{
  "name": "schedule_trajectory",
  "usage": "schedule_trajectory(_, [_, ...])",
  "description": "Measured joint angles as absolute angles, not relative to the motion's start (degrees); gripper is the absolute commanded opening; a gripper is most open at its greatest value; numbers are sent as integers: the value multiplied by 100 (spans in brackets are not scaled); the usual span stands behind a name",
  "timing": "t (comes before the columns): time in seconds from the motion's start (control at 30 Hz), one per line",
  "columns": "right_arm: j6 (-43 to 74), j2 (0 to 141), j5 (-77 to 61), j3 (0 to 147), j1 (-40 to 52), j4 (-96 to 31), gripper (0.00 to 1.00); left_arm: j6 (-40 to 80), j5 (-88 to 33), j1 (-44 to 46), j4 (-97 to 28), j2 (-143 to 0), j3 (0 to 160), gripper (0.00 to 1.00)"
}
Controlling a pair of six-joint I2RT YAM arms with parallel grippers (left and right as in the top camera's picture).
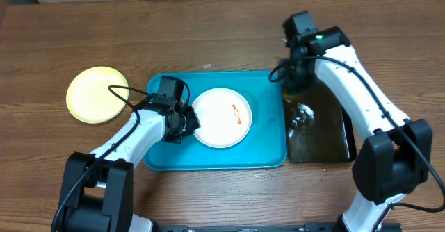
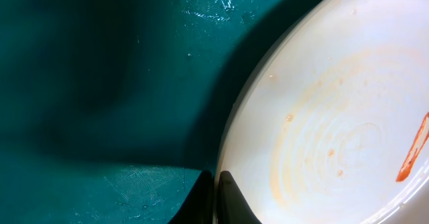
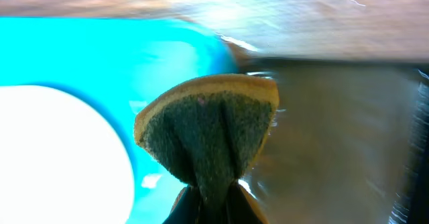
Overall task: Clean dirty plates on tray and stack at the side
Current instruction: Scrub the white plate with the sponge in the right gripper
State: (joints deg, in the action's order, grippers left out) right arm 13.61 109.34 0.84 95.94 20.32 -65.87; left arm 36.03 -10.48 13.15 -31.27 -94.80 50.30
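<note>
A brown wood-grain tabletop (image 1: 208, 23) fills the scene. On its right side lies a small black tray (image 1: 327, 138), its floor covered by a shallow film of glinting liquid. A sponge (image 3: 208, 137) hangs above the tray's far left corner, folded down its middle, its dark green scouring face showing and a tan-yellow layer along the upper edge. It looks wet.

Overhead top-down, wrist views close, sharing tray (image 1: 229, 159)
</note>
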Motion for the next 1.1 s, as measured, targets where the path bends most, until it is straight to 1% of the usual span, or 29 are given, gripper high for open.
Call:
schedule_trajectory(0.1, [1345, 10934, -102, 9623, 2488, -6405, 4, 3603, -1046, 1315, -3127, -9480, 5030, 4])
schedule_trajectory(0.2, [1345, 10936, 27, 9623, 2993, -6361, 4, 3603, -1048, 1315, -3127, -9480, 5030, 4])
schedule_trajectory(0.33, [1345, 11093, 617, 9627, 3645, -6351, 4, 3605, -1048, 1315, -3129, -9480, 5030, 4])
schedule_trajectory(0.47, [1347, 11500, 1319, 9629, 4034, -6333, 4, 3603, -1048, 1315, -3127, -9480, 5030, 4])
schedule_trajectory(0.7, [1422, 12180, 1883, 9629, 4128, -6101, 4, 3603, -1048, 1315, -3127, -9480, 5030, 4])
schedule_trajectory(1.1, [1800, 12700, 1566, 9682, 4123, -5988, 4, 3603, -1048, 1315, -3129, -9480, 5030, 4])
